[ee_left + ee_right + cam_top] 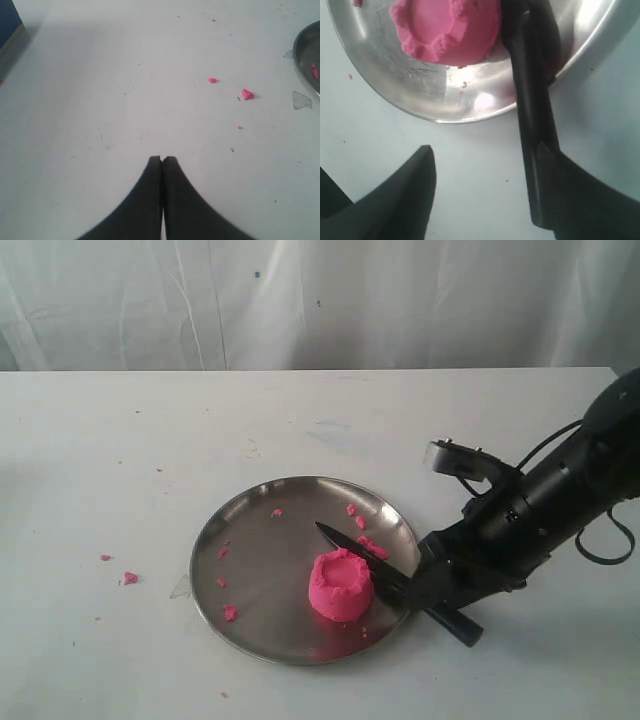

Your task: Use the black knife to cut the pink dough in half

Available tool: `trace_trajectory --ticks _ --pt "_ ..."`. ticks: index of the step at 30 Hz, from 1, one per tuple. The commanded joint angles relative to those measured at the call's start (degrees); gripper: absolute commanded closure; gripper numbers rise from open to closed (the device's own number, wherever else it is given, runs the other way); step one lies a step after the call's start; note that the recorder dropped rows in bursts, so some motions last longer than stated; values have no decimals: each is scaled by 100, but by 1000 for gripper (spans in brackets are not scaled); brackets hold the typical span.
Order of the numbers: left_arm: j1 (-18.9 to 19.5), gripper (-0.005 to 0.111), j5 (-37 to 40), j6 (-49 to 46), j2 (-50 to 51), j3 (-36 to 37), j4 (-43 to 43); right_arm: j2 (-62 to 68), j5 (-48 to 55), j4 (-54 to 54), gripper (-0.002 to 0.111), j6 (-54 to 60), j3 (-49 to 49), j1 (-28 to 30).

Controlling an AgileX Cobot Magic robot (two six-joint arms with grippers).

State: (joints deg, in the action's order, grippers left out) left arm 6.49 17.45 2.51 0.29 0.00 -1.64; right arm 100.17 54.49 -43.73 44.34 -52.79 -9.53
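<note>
Resting black knife [352,546] across plate [250,540] rim beside pink dough [341,586] | right fingers [415,192] wide apart | left fingers [149,200] together

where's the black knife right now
In the exterior view, the black knife lies on the right, across the rim of the steel plate, blade beside the pink dough, handle at the right gripper.

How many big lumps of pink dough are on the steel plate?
1. The pink dough sits in one piece on the steel plate, beside the black knife. The other pink bits are tiny crumbs.
</note>
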Motion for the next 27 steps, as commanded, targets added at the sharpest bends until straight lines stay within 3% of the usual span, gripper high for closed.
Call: trace_trajectory --ticks 1,27 --pt "25 107 28 17 -29 0 -44 106 -340 100 52 40 -14 -9" --pt "25 107 28 17 -29 0 -44 648 -143 199 56 215 -14 -9"
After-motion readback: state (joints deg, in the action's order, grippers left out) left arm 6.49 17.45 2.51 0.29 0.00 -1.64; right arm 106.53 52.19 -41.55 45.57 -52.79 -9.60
